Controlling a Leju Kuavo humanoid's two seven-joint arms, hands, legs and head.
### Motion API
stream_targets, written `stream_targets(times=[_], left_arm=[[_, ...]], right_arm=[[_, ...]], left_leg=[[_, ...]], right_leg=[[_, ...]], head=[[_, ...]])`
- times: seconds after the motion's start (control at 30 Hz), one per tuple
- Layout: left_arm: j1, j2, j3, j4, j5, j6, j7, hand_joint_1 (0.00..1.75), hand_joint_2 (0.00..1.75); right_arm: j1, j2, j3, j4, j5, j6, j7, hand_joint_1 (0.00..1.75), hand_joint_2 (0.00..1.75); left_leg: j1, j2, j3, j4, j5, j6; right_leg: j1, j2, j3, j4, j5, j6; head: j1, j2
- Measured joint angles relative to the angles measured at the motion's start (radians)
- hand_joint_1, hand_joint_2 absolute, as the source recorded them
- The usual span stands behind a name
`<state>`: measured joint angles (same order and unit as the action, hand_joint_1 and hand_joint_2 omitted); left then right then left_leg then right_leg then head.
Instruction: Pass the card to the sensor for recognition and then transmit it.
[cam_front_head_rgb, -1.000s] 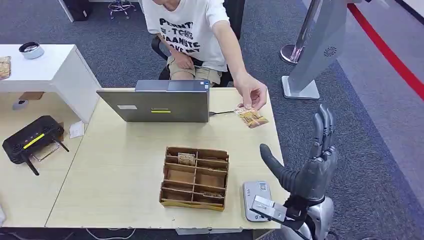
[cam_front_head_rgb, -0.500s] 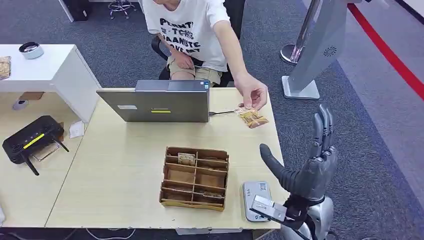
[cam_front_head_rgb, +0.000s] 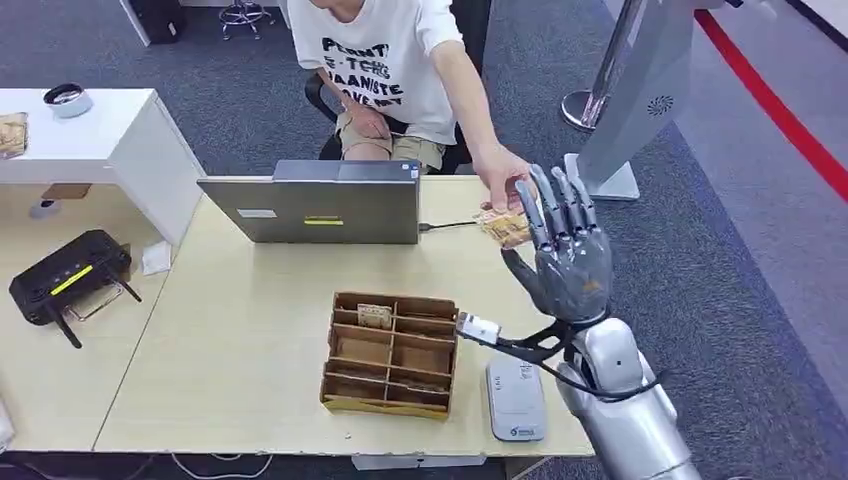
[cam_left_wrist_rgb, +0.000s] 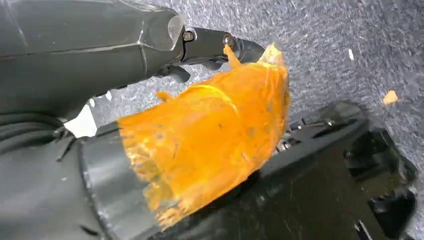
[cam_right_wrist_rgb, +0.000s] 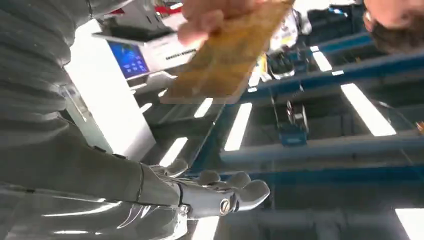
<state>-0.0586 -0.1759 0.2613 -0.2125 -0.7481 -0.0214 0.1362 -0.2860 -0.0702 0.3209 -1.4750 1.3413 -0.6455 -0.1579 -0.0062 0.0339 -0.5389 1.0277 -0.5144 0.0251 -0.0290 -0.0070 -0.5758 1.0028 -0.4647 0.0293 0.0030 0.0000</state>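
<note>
- Your right hand (cam_front_head_rgb: 567, 262) is raised, fingers spread, holding nothing.
- The tan patterned card (cam_front_head_rgb: 503, 227), pinched by the person's hand (cam_front_head_rgb: 503, 175), sits just beyond its fingertips, above the table's far right corner (cam_front_head_rgb: 535, 195).

Card (cam_front_head_rgb: 503, 227) tan with brown pattern; right hand (cam_front_head_rgb: 565, 255) dark grey; surface (cam_front_head_rgb: 240, 330) pale wood; divider box (cam_front_head_rgb: 391, 355) brown cardboard; sensor (cam_front_head_rgb: 516, 400) grey.

One laptop (cam_front_head_rgb: 315, 208), one compartmented cardboard box (cam_front_head_rgb: 391, 354), one grey sensor (cam_front_head_rgb: 516, 398) at lower centre, one black remote controller at far left. One card (cam_front_head_rgb: 502, 226), held in one person's hand (cam_front_head_rgb: 500, 172) at upper centre, beside one raised robot hand (cam_front_head_rgb: 565, 258). One bowl (cam_front_head_rgb: 66, 98) at upper left.
</note>
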Motion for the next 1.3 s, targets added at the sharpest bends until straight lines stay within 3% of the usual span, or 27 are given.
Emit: stream_targets(times=[0.3, 0.87, 0.9, 0.93, 1.3], left_arm=[[0.001, 0.005, -0.012, 0.000, 0.000, 0.000, 0.001, 0.00, 0.00], [0.002, 0.007, -0.012, 0.000, 0.000, 0.000, 0.002, 0.00, 0.00], [0.002, 0.008, -0.012, 0.000, 0.000, 0.000, 0.002, 0.00, 0.00], [0.002, 0.008, -0.012, 0.000, 0.000, 0.000, 0.002, 0.00, 0.00], [0.002, 0.009, -0.012, 0.000, -0.007, 0.000, 0.001, 0.00, 0.00]], right_arm=[[-0.044, -0.061, 0.053, 0.095, 0.007, -0.001, 0.038, 0.00, 1.75], [-0.052, -0.080, 0.080, 0.125, 0.004, -0.002, 0.046, 0.02, 1.75], [-0.052, -0.081, 0.081, 0.125, 0.003, -0.002, 0.048, 1.45, 1.75], [-0.053, -0.082, 0.082, 0.126, 0.002, -0.002, 0.051, 1.75, 1.75], [-0.058, -0.087, 0.096, 0.129, -0.008, -0.002, 0.058, 1.75, 1.75]], left_leg=[[0.001, -0.001, -0.002, 0.000, 0.000, -0.001], [0.000, -0.001, -0.002, 0.000, 0.000, -0.001], [0.000, -0.001, -0.002, 0.000, 0.000, -0.001], [0.001, -0.001, -0.002, 0.000, 0.000, -0.001], [0.000, -0.001, -0.002, 0.000, 0.000, -0.001]], right_leg=[[0.000, 0.000, -0.002, 0.000, -0.001, 0.000], [0.000, 0.000, -0.003, 0.000, -0.001, 0.000], [0.000, 0.000, -0.003, 0.000, -0.001, 0.000], [0.000, 0.000, -0.003, 0.000, -0.001, 0.000], [0.000, 0.000, -0.003, 0.000, -0.001, 0.000]], head=[[0.001, 0.000], [0.001, 0.000], [0.000, 0.000], [0.001, 0.000], [0.000, 0.000]])
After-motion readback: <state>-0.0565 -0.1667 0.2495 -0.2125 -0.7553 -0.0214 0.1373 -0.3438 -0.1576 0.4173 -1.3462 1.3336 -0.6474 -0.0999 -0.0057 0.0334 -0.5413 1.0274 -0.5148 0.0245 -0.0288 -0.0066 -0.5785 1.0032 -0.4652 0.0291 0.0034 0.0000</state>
